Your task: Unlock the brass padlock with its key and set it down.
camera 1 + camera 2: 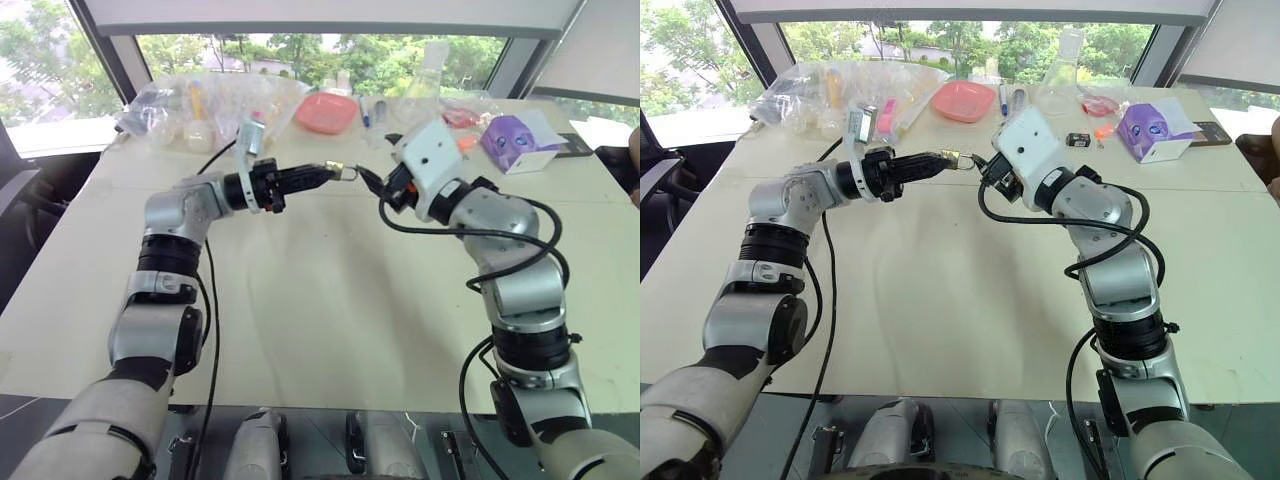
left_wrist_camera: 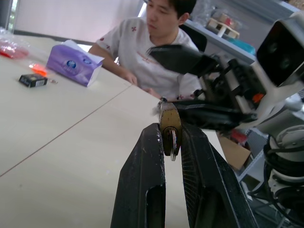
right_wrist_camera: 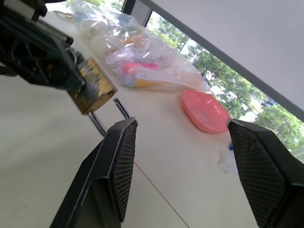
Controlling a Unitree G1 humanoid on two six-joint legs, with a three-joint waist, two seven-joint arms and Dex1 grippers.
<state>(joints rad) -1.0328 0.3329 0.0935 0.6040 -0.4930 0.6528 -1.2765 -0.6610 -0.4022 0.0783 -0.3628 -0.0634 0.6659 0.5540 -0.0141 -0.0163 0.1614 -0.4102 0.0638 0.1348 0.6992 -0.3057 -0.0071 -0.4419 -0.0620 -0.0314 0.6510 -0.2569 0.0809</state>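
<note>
My left gripper is pinched tight on the brass padlock, holding it in the air above the table, a little above the centre of the left eye view. In my right wrist view the lock body sits at the upper left of the frame, with its silvery shackle hanging below it. I cannot tell whether the shackle has sprung free of the body, and I can pick out no key in any view.

My right gripper stands partly open with nothing between its 2 fingers, just beside the lock but not touching it.

I judge the step in hand to be the work on the lock itself, between turning the key and pulling the shackle clear; setting down has not begun. The next move calls for my right fingers to line up on the shackle or the key and close on something very small, while my left keeps its hold steady. A person sits at the right side of the table, near a purple tissue pack.
</note>
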